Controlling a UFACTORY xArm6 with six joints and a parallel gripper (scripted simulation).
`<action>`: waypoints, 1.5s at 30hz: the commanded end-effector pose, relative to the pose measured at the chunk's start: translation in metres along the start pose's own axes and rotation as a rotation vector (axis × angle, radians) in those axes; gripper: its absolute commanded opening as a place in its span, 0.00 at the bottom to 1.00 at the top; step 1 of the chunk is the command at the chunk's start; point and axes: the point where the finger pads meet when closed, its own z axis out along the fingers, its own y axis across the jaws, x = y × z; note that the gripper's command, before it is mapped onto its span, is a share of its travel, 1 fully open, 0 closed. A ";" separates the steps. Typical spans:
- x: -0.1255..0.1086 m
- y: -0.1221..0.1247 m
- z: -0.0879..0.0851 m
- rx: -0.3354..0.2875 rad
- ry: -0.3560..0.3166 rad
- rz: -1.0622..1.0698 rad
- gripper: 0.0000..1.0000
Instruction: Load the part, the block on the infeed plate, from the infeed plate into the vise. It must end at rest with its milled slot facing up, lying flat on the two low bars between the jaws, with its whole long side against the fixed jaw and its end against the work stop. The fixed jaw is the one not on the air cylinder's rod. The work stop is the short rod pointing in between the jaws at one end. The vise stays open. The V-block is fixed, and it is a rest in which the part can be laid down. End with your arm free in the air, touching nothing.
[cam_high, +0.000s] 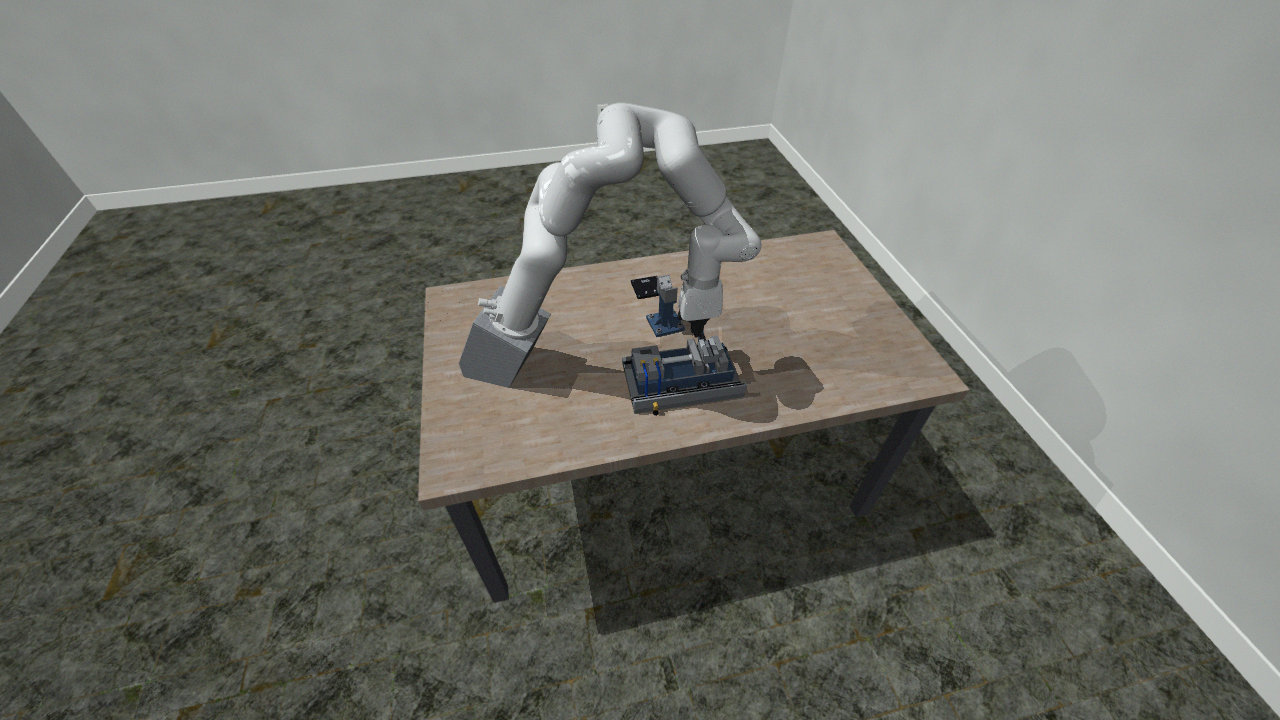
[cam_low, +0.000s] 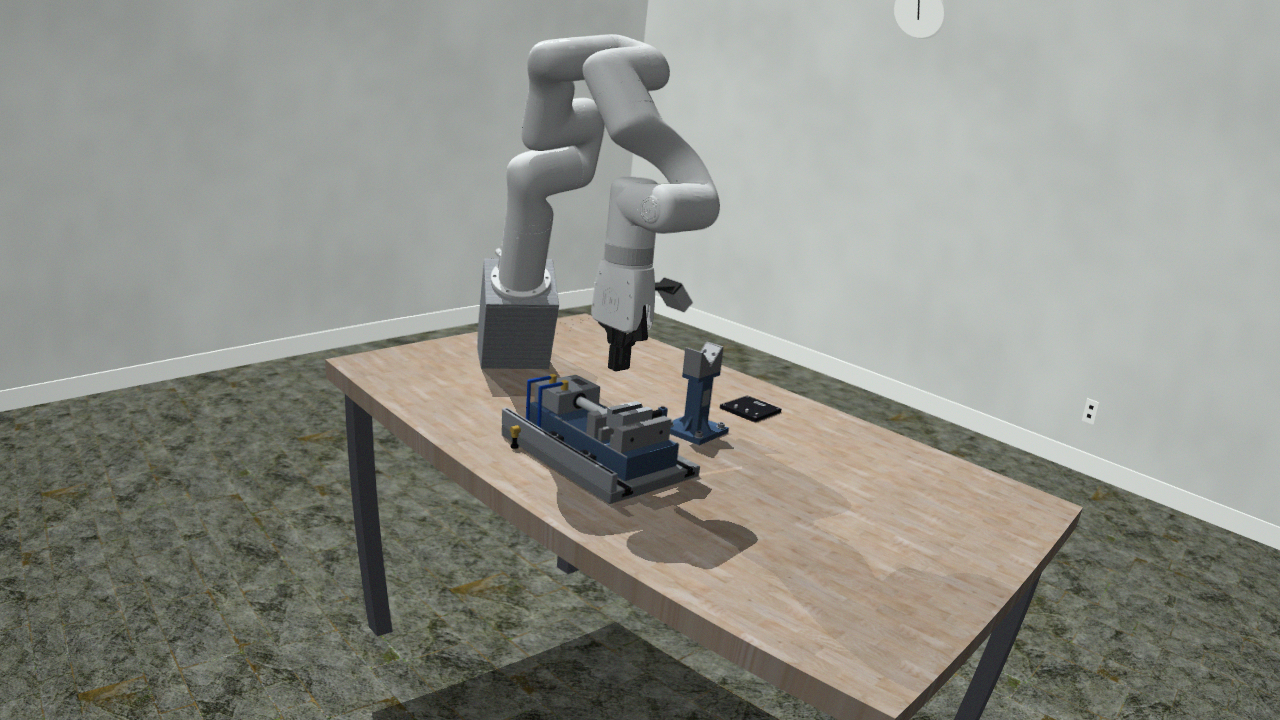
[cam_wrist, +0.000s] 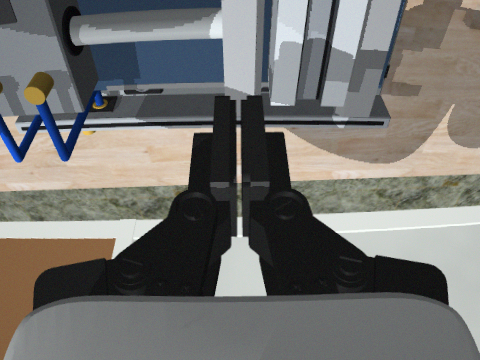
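hand (cam_wrist: 238, 115): pinched tight, holding nothing, up in the air over the vise (cam_low: 617, 438), maybe ready to nudge | part (cam_wrist: 314, 50): lies in the vise between its jaws, slot up | infeed plate (cam_low: 750, 408): beyond the vise, no block on it

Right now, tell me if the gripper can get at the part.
Probably yes: the gripper hangs shut above the open vise, and nothing covers the part; it must open first.

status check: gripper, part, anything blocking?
Gripper shut, empty, above the vise. Block lies between the vise jaws, slot up. Nothing in the way.
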 end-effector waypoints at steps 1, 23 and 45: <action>0.000 0.001 -0.001 -0.003 0.000 0.000 0.00; 0.000 0.001 -0.001 -0.003 0.000 0.000 0.00; -0.001 0.001 0.010 -0.003 0.001 0.000 0.00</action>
